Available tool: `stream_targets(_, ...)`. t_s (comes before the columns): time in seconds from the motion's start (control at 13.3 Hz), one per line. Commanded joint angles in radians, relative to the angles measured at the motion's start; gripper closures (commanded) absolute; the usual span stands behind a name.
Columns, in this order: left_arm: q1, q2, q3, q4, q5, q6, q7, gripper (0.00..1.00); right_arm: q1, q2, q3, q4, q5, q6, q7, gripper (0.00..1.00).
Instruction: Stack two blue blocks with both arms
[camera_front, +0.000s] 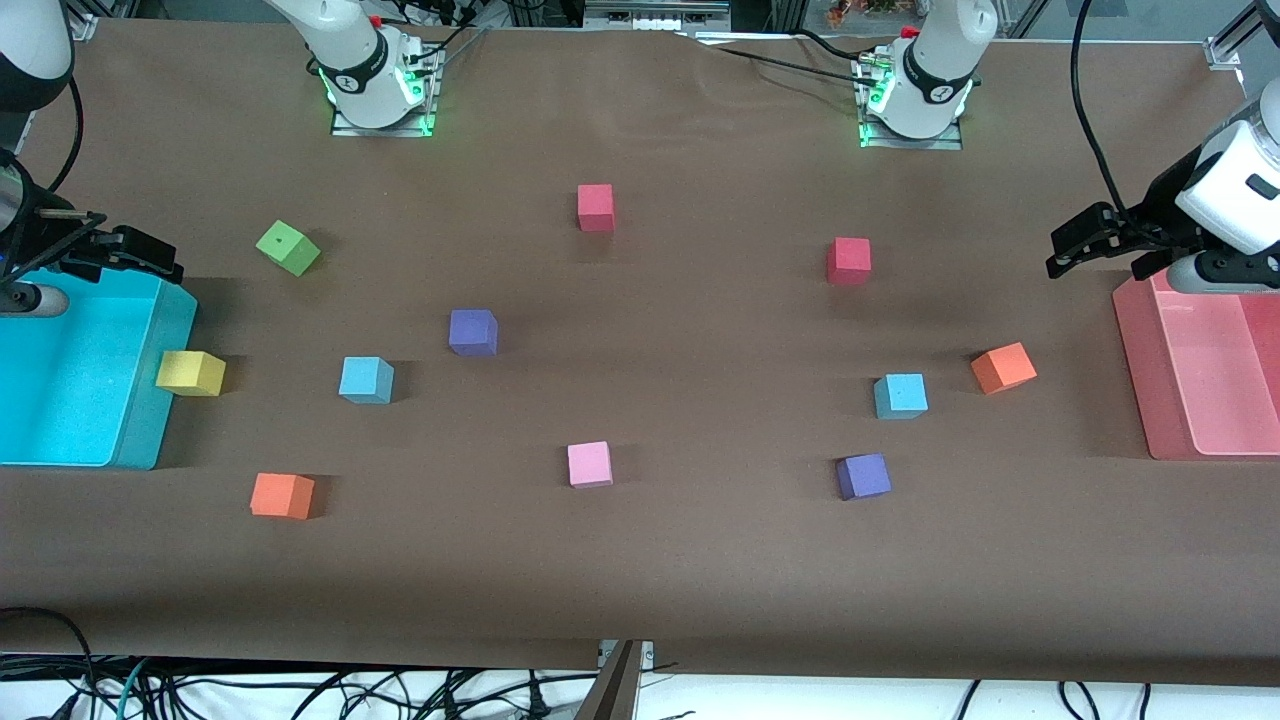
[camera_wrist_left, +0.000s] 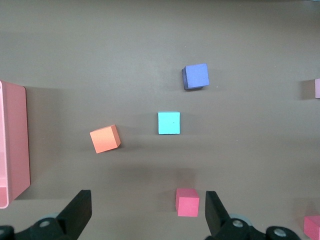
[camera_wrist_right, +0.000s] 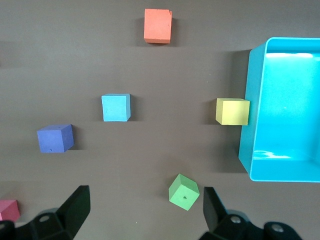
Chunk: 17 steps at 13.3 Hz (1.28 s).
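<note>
Two light blue blocks lie apart on the brown table. One blue block (camera_front: 366, 380) (camera_wrist_right: 116, 107) is toward the right arm's end, beside a purple cube. The other blue block (camera_front: 900, 396) (camera_wrist_left: 169, 123) is toward the left arm's end, between an orange and a purple cube. My left gripper (camera_front: 1062, 252) (camera_wrist_left: 147, 200) hangs open and empty in the air by the pink bin. High over the cyan bin's rim, my right gripper (camera_front: 165, 262) (camera_wrist_right: 145, 197) is also open and empty. Neither gripper touches a block.
A cyan bin (camera_front: 150, 400) stands at the right arm's end and a pink bin (camera_front: 1140, 370) at the left arm's end. Scattered cubes: green (camera_front: 288, 248), yellow (camera_front: 190, 373), purple (camera_front: 472, 332) (camera_front: 863, 476), orange (camera_front: 282, 496) (camera_front: 1003, 368), red (camera_front: 595, 207) (camera_front: 849, 261), pink (camera_front: 589, 464).
</note>
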<state>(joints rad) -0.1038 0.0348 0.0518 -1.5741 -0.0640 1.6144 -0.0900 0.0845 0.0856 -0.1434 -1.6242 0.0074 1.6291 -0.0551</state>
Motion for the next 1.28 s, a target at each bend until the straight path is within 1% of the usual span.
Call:
stream_targets(0.0, 0.006, 0.004, -0.001, 0.023, 0.015, -0.025, 0.019, 0.0, -0.009, -0.013, 0.011, -0.013, -0.01, -0.006, -0.002, 0.0)
stream_targets(0.38, 0.012, 0.005, 0.002, 0.023, 0.021, -0.027, 0.021, 0.0, -0.009, -0.013, 0.011, -0.013, -0.012, -0.006, -0.002, 0.0)
stream_targets(0.6, 0.012, 0.002, -0.001, 0.022, 0.033, -0.03, 0.021, 0.0, -0.002, 0.006, 0.018, -0.013, -0.014, 0.005, -0.012, 0.0)
stream_targets(0.83, 0.012, -0.013, -0.007, 0.009, 0.033, -0.036, 0.021, 0.0, 0.038, 0.08, 0.025, 0.0, -0.027, -0.005, -0.014, 0.0)
stream_targets(0.9, 0.013, -0.015, -0.007, 0.006, 0.035, -0.039, 0.021, 0.0, 0.046, 0.112, 0.025, -0.005, -0.027, -0.005, -0.005, 0.0)
stream_targets(0.98, 0.015, -0.022, -0.007, -0.001, 0.038, -0.039, 0.021, 0.0, 0.05, 0.167, 0.025, -0.003, -0.023, 0.008, -0.005, 0.0)
stream_targets(1.13, 0.013, -0.055, -0.01, -0.035, 0.076, -0.038, 0.023, 0.0, 0.075, 0.256, 0.027, -0.011, -0.007, 0.073, 0.0, 0.0)
stream_targets(1.2, 0.013, -0.059, -0.012, -0.037, 0.076, -0.037, 0.023, 0.0, 0.095, 0.296, 0.03, -0.014, 0.011, 0.125, 0.009, 0.0)
